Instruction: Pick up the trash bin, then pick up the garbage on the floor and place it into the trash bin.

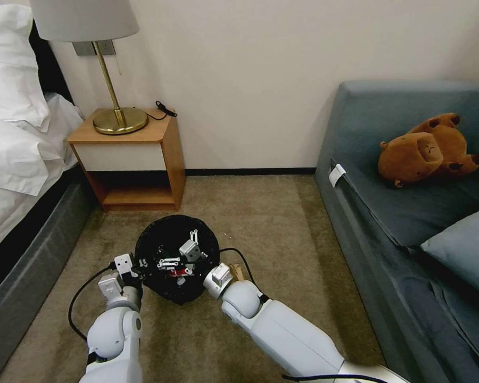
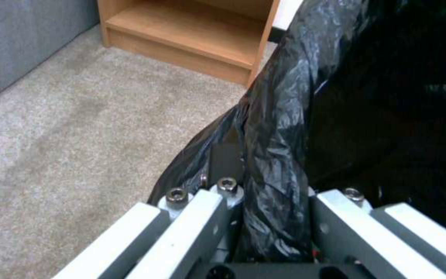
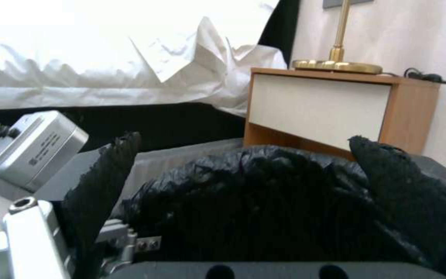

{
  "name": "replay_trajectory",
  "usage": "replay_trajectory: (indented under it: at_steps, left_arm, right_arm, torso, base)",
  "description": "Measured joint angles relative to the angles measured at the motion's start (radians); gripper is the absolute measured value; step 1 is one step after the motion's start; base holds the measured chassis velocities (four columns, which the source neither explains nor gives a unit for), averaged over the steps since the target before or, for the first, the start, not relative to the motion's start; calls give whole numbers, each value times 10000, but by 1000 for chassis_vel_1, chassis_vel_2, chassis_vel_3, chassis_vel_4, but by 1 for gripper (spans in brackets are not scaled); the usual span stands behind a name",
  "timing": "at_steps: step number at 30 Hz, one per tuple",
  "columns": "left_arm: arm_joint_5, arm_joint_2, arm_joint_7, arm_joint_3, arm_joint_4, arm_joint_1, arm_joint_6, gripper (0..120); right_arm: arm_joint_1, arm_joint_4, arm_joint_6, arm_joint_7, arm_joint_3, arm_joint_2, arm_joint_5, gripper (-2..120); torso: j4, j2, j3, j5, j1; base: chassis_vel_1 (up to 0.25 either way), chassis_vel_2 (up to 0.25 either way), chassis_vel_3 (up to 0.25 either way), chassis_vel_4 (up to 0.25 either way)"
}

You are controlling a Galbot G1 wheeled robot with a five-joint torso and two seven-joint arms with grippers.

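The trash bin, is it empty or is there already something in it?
Not empty. In the head view a red piece lies inside the trash bin, under the right gripper. How many pieces lie there, I cannot tell.

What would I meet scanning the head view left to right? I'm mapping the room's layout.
Bed → nightstand with its lamp → trash bin, held between both arms → sofa → plush toy.
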Motion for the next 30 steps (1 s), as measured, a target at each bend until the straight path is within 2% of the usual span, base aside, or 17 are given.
replay_trajectory:
  at_steps: [4,7,9,11,13,14,17,26,30]
  left_arm:
    - [-27,0,6,-38,19,-3,-10,1]
    - [-108,0,12,-119,45,13,-23,1]
    - [-119,0,12,-128,46,13,-27,1]
    - [-191,0,12,-180,43,13,-37,1]
    - [-214,0,12,-181,29,12,-37,1]
    - [-272,0,16,-185,-20,12,-37,1]
    - [-321,0,20,-210,-33,3,-39,1]
    - [-367,0,24,-241,-64,-72,-7,1]
    - [-371,0,26,-242,-145,-92,8,1]
  right_arm:
    - [-53,269,-65,400,126,-30,-1,100]
    - [280,682,-447,1224,494,-150,360,100]
    - [331,706,-493,1283,537,-174,365,100]
    - [591,860,-1041,1988,803,-349,64,100]
    - [628,894,-1226,2245,867,-396,-23,100]
    - [669,940,-1615,2809,984,-510,-70,100]
    - [618,919,-1978,3283,1138,-656,-123,100]
    - [69,593,-2971,4333,1627,-700,-461,100]
    - [-125,418,-3196,4348,1741,-748,-469,100]
  torso:
    - [0,0,0,0,0]
    - [0,0,0,0,0]
    - [0,0,0,0,0]
    - [1,0,0,0,0]
    - [0,0,0,0,0]
    - [0,0,0,0,0]
    - [-1,0,0,1,0]
    - [0,0,0,1,0]
    - [0,0,0,2,0]
  base:
    - [0,0,0,0]
    - [0,0,0,0]
    - [0,0,0,0]
    - [0,0,0,0]
    - [0,0,0,0]
    - [0,0,0,0]
    - [0,0,0,0]
    - [0,0,0,0]
    - [0,0,0,0]
